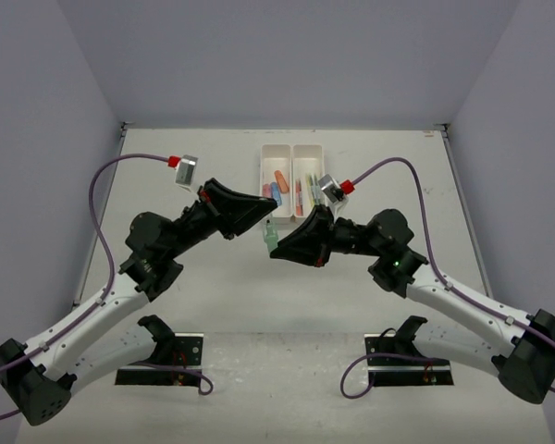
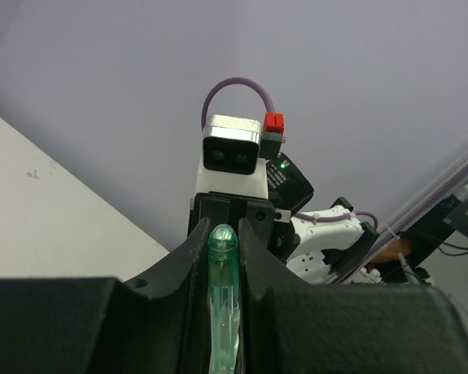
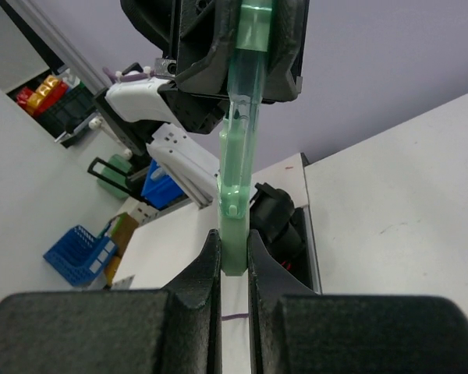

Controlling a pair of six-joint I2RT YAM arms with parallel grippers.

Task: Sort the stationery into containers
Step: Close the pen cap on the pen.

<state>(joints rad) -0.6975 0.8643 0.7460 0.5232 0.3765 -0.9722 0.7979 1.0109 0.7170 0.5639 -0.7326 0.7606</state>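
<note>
A translucent green pen [image 1: 270,237] hangs in the air between my two grippers, in front of the white two-compartment tray [image 1: 292,146]. My left gripper [image 1: 265,215] is shut on the pen's rounded end [image 2: 221,269]. My right gripper [image 1: 279,248] is shut on its pale green cap end [image 3: 234,241]. In the right wrist view the pen [image 3: 241,140] runs straight up into the left gripper's fingers [image 3: 199,54]. The tray's left compartment holds chunky orange, pink and blue pieces [image 1: 276,185]. Its right compartment holds several thin pens [image 1: 307,183].
The tray stands at the back middle of the white table [image 1: 166,277]. Grey walls close in the table at the back and both sides. Two black base plates [image 1: 162,361] sit at the near edge. Purple cables loop over both arms.
</note>
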